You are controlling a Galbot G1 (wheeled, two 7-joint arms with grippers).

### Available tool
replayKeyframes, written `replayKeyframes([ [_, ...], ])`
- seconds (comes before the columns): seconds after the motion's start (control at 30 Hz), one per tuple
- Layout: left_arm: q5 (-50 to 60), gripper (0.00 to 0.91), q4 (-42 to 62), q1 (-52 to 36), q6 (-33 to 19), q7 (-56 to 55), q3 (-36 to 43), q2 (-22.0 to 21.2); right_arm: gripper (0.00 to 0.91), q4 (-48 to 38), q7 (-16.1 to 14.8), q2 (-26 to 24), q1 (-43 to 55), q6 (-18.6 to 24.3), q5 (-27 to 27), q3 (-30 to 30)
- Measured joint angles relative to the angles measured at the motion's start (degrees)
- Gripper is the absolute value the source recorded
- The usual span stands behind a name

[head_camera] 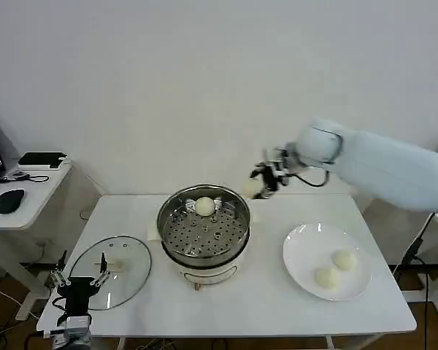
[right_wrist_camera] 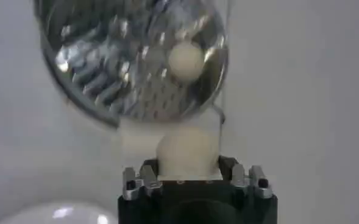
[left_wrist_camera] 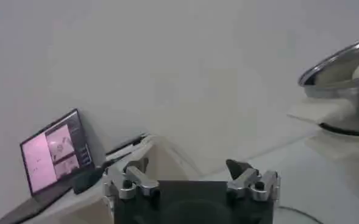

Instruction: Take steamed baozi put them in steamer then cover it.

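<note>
Now the right gripper (head_camera: 261, 184) is carrying a baozi (right_wrist_camera: 188, 152) clamped between its fingers, moving in just right of the steamer (head_camera: 204, 226) (one bun is sitting inside already); next, I judge, it needs lowering over the perforated floor; the left gripper (head_camera: 78, 278) is waiting open near the glass lid (head_camera: 108, 271).

Even, bright, soft-shadowed light; glare glints in the steamer (right_wrist_camera: 130, 61), wrist views blurry.
</note>
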Motion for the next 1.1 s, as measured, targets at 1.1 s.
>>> replayKeyframes([
  [1.1,-0.15,0.907,-0.12,-0.54,-0.51,-0.36,-0.85,-0.35,0.655,-17.33,5.45,28.22,-8.64,-12.24,8.48,-2.84],
])
